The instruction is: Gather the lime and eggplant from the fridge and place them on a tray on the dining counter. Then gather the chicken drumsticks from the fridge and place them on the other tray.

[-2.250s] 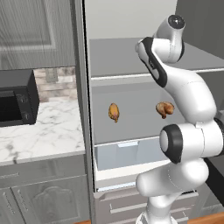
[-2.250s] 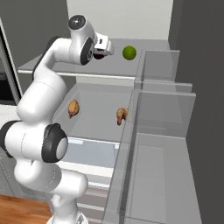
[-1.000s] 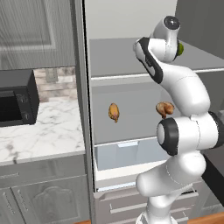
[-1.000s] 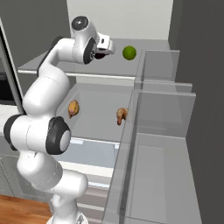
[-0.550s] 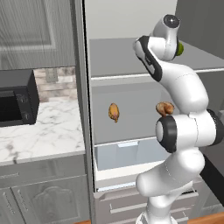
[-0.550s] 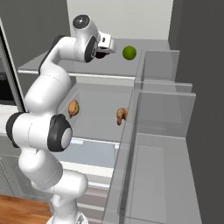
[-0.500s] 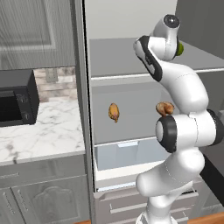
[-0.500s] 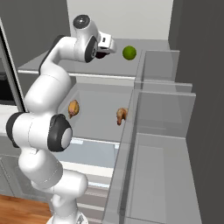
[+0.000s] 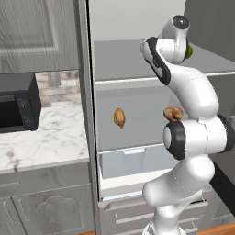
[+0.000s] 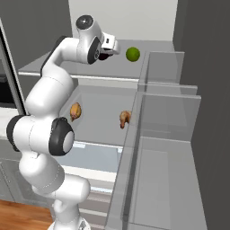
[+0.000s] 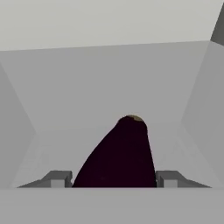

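Tool (image 11: 113, 179) now tighter around smooth, dark, tapered eggplant (image 11: 117, 155).

Kitchen with open fridge
Black microwave (image 9: 16, 106) on a marble desk (image 9: 43, 144), grey cabinets (image 9: 46, 206) below, wood floor (image 10: 20, 215).

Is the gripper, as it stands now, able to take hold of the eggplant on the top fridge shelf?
Probably yes. In the hand view the eggplant lies right between the two fingertips, with nothing between them. The gripper is already at the top shelf; the lime sits apart, to the side.
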You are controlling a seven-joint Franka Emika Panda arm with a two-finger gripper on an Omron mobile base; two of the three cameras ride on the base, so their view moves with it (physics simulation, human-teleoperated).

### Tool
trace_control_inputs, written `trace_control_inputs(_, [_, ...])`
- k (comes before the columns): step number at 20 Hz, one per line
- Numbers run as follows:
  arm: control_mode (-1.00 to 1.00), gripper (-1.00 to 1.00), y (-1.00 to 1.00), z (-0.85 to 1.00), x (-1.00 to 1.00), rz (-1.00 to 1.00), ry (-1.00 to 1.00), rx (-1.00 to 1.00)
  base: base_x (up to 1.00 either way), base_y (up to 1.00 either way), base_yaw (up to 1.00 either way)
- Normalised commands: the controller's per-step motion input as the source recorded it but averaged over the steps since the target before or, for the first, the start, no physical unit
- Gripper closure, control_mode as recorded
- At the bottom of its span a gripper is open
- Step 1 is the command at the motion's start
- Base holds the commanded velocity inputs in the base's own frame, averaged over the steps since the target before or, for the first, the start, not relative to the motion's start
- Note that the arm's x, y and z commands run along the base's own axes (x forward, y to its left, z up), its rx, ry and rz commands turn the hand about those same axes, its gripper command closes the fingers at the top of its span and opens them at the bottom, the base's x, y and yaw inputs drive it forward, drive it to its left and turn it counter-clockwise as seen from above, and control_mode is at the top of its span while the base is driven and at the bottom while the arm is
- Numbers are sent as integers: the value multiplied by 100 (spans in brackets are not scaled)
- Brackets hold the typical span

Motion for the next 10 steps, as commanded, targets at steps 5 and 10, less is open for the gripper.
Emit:
trace_control_inputs(5, [-100, 100, 0, -13, 0, 0, 0, 0, 0, 0, 0])
trace_control_inputs(10, [-100, 100, 0, -1, 0, 0, 0, 0, 0, 0, 0])
